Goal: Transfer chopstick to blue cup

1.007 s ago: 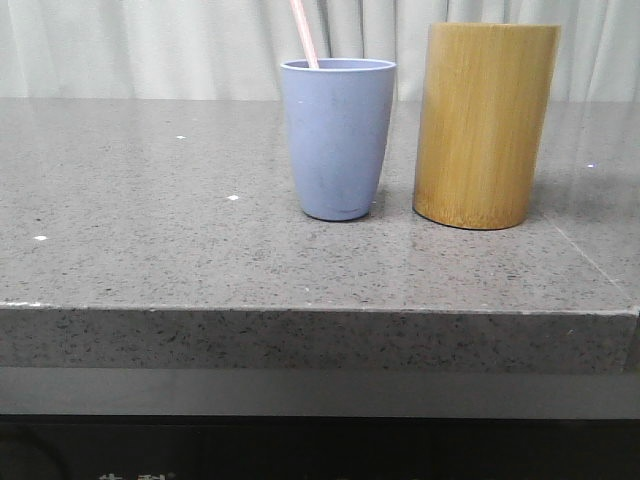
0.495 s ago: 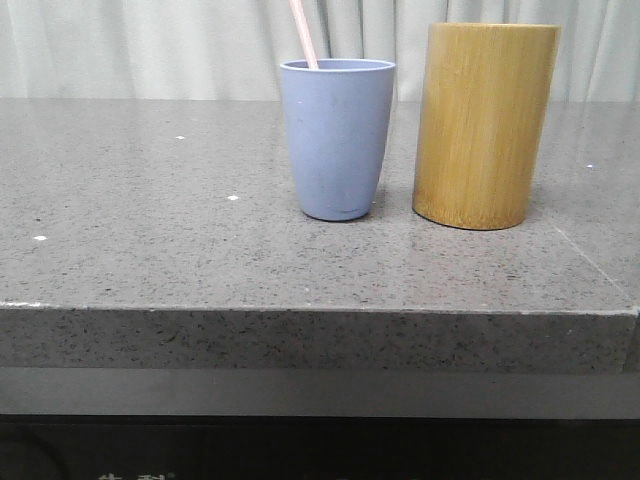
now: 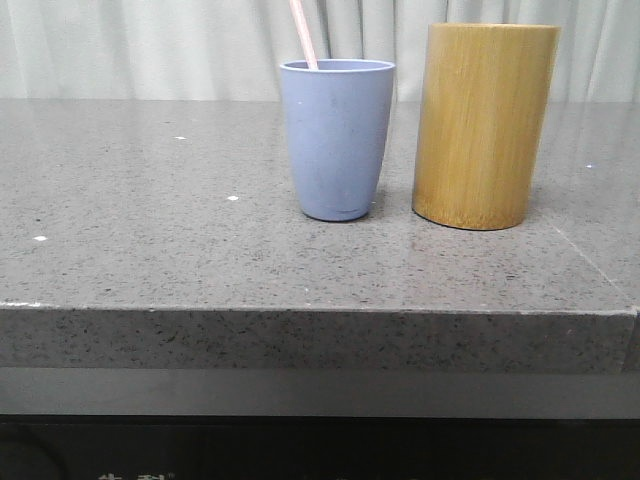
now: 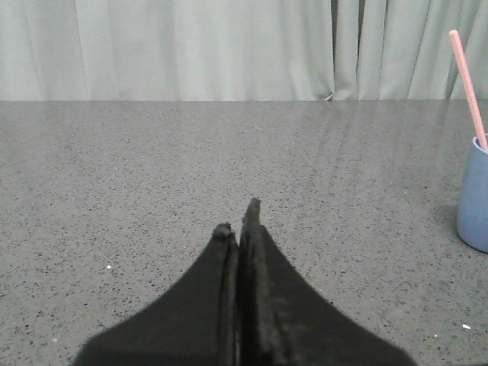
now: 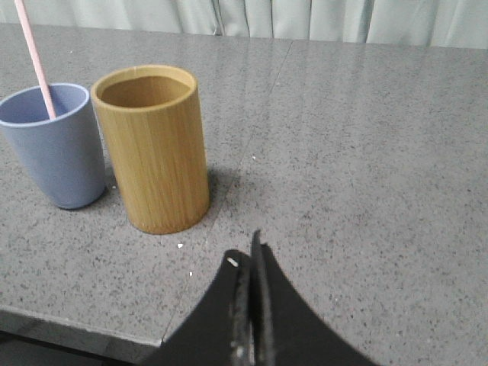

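Observation:
The blue cup (image 3: 337, 138) stands upright mid-table with a pale pink chopstick (image 3: 303, 33) leaning out of it toward the left; only its upper end shows. The wrist views also catch the blue cup (image 5: 53, 145) (image 4: 474, 197) and the chopstick (image 5: 34, 57) (image 4: 466, 88). My left gripper (image 4: 238, 221) is shut and empty, above bare table well to the left of the cup. My right gripper (image 5: 248, 255) is shut and empty, near the front edge to the right of the bamboo holder. Neither gripper shows in the front view.
A taller tan bamboo cylinder (image 3: 484, 125) stands just right of the blue cup; seen from above, the bamboo cylinder (image 5: 152, 145) looks empty. The grey speckled table (image 3: 150, 250) has its front edge close to the camera. Pale curtains hang behind.

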`<state>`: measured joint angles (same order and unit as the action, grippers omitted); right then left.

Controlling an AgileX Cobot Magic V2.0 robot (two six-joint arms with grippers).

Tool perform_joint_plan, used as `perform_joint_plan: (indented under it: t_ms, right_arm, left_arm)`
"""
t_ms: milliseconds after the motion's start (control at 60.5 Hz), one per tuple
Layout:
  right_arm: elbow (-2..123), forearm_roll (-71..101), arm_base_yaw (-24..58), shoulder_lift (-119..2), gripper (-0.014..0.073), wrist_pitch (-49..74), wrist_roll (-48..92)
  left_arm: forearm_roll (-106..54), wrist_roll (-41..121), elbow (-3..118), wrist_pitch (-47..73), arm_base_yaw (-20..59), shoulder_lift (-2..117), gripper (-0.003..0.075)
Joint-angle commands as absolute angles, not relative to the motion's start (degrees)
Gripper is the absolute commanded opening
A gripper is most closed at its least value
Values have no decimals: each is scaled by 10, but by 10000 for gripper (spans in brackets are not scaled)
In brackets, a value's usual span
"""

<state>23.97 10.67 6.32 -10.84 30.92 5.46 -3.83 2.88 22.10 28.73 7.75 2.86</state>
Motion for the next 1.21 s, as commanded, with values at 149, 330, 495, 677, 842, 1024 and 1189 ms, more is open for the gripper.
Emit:
perform_joint_plan:
  t_ms: [149, 330, 495, 677, 842, 1024, 1189]
  right_arm:
    - [209, 112, 59, -50, -88, 231, 61]
    - [209, 112, 59, -50, -88, 228, 61]
    - [209, 112, 59, -50, -88, 228, 61]
    - [209, 112, 59, -50, -88, 228, 61]
    - [209, 112, 59, -50, -88, 228, 61]
    - [209, 112, 59, -50, -88, 228, 61]
    - [209, 112, 59, -50, -88, 228, 61]
  left_arm:
    - [-44, 24, 235, 240, 76, 35, -19]
    - [-44, 24, 235, 240, 76, 35, -19]
    - [-44, 24, 235, 240, 76, 35, -19]
    - [-44, 24, 235, 240, 76, 35, -19]
    - [-44, 24, 235, 240, 76, 35, -19]
    - [-44, 24, 235, 240, 76, 35, -19]
    - [-45, 24, 220, 232, 75, 28, -19]
